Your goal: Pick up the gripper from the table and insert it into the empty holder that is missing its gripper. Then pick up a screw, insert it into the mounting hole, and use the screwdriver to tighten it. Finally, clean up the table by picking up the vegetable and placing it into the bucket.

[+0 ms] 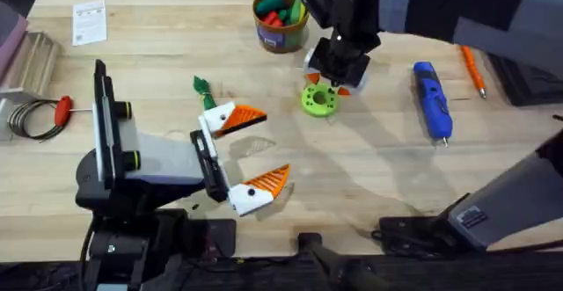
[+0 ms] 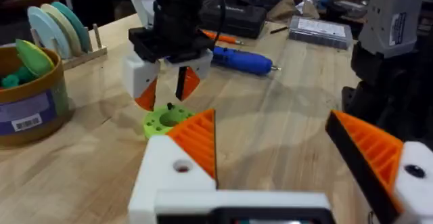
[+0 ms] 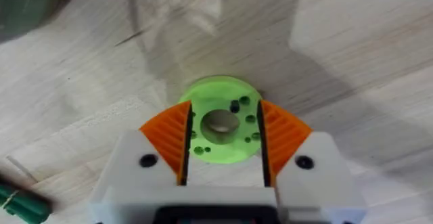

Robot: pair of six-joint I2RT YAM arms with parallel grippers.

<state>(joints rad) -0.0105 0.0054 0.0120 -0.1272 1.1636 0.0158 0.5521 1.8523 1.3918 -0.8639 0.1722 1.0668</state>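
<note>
My right gripper (image 1: 337,84) hangs low over a round green disc (image 1: 319,99), open, its orange pads (image 3: 169,132) on either side of the disc's centre hole. A small dark screw (image 3: 235,105) sits in the disc (image 3: 220,129). My left gripper (image 1: 262,148) rests open near the table's middle, both white mounts carrying orange tips. The dark-green vegetable (image 1: 202,90) lies just beyond it. The blue screwdriver (image 1: 433,100) lies to the right, and the bucket (image 1: 280,18) stands at the back. The gripper tip is already in the holder on my left gripper.
A thin orange tool (image 1: 475,69) lies right of the screwdriver. At the far left are a red-handled tool (image 1: 62,111) with a wire coil and a paper sheet (image 1: 88,20). The wooden table (image 1: 369,168) is bare in front of the disc.
</note>
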